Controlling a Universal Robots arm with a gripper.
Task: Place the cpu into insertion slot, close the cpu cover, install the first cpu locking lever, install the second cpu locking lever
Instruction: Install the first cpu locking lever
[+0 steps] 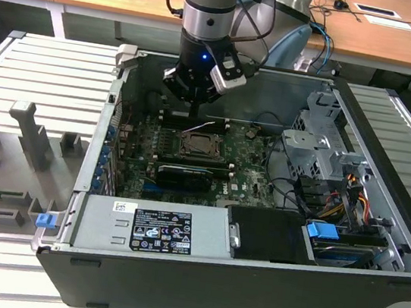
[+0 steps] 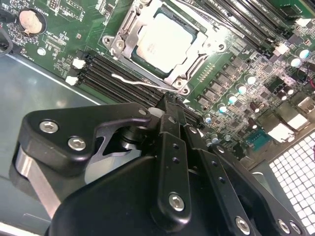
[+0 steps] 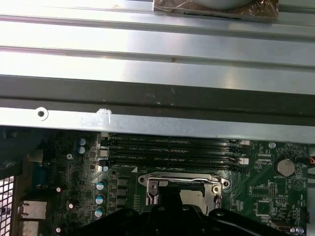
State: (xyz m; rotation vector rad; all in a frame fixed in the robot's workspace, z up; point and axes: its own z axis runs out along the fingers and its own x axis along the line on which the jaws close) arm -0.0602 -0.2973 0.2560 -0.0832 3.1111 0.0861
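The silvery cpu [image 2: 165, 42] lies flat in the insertion slot [image 1: 202, 147] on the green motherboard. The cpu cover [image 2: 127, 35], a silver frame, is folded down around the chip. One thin wire locking lever [image 2: 135, 81] stands free of its catch, angled out beside the memory slots. Another lever [image 2: 197, 12] runs along the opposite side of the socket. My gripper [image 2: 167, 101] is shut with nothing between its fingers, its tips right at the free lever's inner end. In the exterior view the gripper [image 1: 196, 110] hangs just behind the socket. The socket frame [image 3: 184, 183] also appears in the first wrist view.
Black memory slots [image 2: 123, 73] run next to the socket. A coin battery [image 2: 30, 22] sits on the board. The power supply [image 1: 153, 227] and a drive cage [image 1: 321, 151] flank the board inside the case. Grey fixtures [image 1: 32, 137] stand at the exterior view's left.
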